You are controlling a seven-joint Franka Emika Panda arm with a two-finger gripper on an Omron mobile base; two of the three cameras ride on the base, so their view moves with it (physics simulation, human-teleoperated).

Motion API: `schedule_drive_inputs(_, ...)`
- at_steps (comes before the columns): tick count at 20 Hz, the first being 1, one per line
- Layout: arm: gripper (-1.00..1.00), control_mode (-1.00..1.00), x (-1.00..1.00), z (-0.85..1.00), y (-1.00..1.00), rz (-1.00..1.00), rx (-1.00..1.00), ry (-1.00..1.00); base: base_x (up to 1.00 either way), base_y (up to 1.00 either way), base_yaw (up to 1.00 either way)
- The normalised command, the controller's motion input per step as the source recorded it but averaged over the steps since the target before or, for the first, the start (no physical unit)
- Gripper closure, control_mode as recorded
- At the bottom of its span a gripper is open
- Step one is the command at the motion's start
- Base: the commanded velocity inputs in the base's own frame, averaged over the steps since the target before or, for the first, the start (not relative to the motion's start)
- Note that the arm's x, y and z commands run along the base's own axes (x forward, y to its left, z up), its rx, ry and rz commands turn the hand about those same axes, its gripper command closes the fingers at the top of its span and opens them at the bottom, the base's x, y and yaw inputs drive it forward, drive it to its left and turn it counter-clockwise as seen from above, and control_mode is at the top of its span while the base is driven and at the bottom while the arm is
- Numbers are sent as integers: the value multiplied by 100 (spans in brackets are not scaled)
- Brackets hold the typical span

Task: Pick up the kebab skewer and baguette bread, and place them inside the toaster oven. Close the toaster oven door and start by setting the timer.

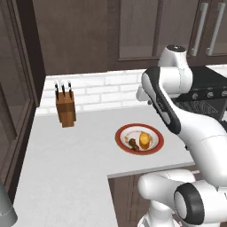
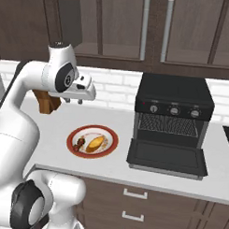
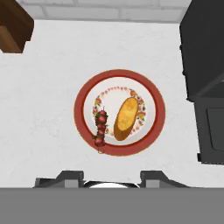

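Far left by the white brick wall we've got a brown wooden knife block [image 2: 47, 103], then the red-rimmed round plate [image 3: 83, 122] mid-counter with the thin dark-red kebab skewer [image 3: 100, 128] left of the stubby golden baguette bread [image 3: 125, 118]. Our two-finger gripper [image 2: 74, 102] hangs high over that plate, jaws partly apart, holding nothing. Right of it is the black boxy toaster oven [image 2: 175, 97], its flat black toaster oven door [image 2: 167, 156] dropped open.

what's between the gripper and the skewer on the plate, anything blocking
Nothing visible. The gripper hangs above the plate, empty, with only open air down to the kebab skewer. The baguette bread lies beside the skewer, not over it. The toaster oven door is already folded down.
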Motion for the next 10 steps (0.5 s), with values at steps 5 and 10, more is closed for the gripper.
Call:
schedule_drive_inputs(5, -100, -100, -11, 0, -7, 0, 0, -2, 0, 0, 0)
schedule_drive_inputs(10, -100, -100, -40, 0, -64, 8, 0, -13, 0, 0, 0)
